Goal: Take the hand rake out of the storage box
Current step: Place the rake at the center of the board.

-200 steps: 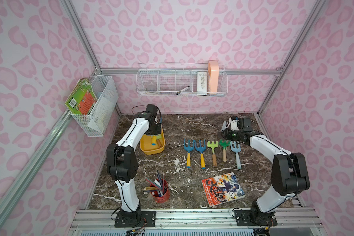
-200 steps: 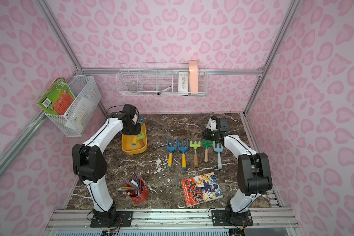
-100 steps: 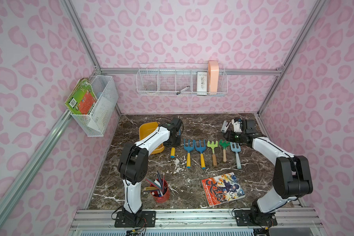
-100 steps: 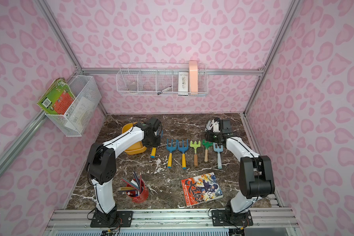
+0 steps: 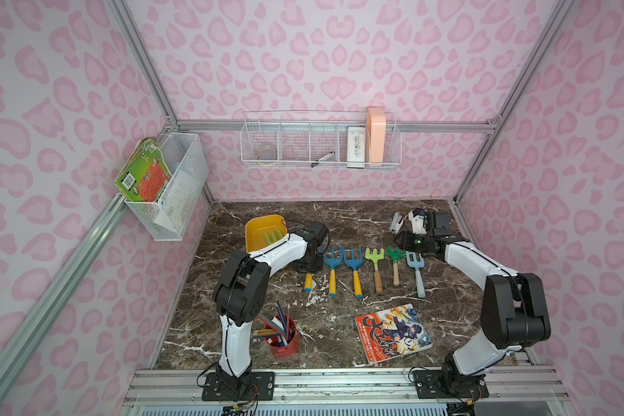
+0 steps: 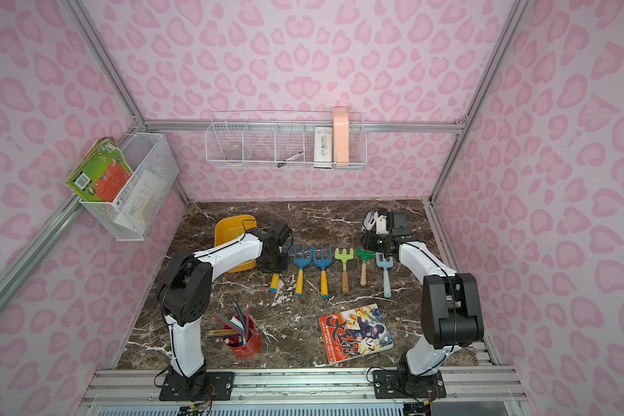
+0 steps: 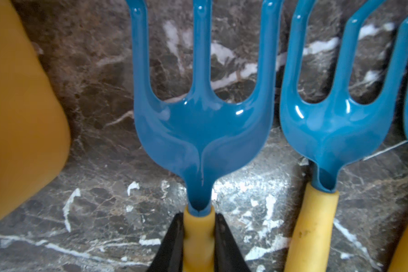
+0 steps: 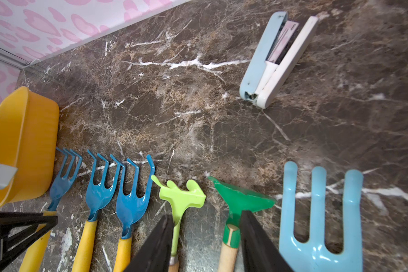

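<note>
Left claw (image 7: 198,223) pinches the hand rake (image 7: 201,131) by its handle, just beside the storage box (image 7: 21,117). Right claw (image 8: 206,219) hangs spread.

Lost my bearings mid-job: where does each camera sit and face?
Top views: high in front, looking down at the table; left arm and right arm show whole.
Left wrist: low, looking along the hand rake; left gripper clamps its handle.
Right wrist: low, facing the rake row; right gripper open.
Shared: both wrist views show the storage box.
</note>
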Motion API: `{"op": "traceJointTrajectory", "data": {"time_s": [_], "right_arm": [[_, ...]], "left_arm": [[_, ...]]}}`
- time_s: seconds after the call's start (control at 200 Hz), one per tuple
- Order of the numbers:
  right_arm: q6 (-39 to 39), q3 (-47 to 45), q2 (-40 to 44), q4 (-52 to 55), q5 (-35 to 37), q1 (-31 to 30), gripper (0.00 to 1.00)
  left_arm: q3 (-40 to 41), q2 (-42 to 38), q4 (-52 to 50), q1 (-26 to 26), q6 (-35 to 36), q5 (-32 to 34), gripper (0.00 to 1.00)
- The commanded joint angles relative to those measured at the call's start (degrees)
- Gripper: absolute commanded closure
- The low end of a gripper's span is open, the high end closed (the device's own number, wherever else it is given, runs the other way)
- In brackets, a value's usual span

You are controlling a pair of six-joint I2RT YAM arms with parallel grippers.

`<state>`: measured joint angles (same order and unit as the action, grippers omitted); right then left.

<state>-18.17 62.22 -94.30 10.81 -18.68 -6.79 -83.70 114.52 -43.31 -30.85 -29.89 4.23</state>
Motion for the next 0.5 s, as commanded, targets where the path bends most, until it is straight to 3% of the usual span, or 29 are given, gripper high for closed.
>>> {"op": "traceJointTrajectory", "data": {"time_s": [0.0, 0.495], "right_arm": [[0.1, 0.2, 0.2, -0.8, 0.0, -0.1, 0.52], [-0.1, 1.0, 0.1, -0.5, -0.3, -0.1, 0.52]], "left_arm": [[-0.1, 0.5, 0.0, -0.2, -1.0, 1.4, 0.90], [3.4, 1.9, 0.7, -1.3, -0.6, 1.3, 0.87]]}}
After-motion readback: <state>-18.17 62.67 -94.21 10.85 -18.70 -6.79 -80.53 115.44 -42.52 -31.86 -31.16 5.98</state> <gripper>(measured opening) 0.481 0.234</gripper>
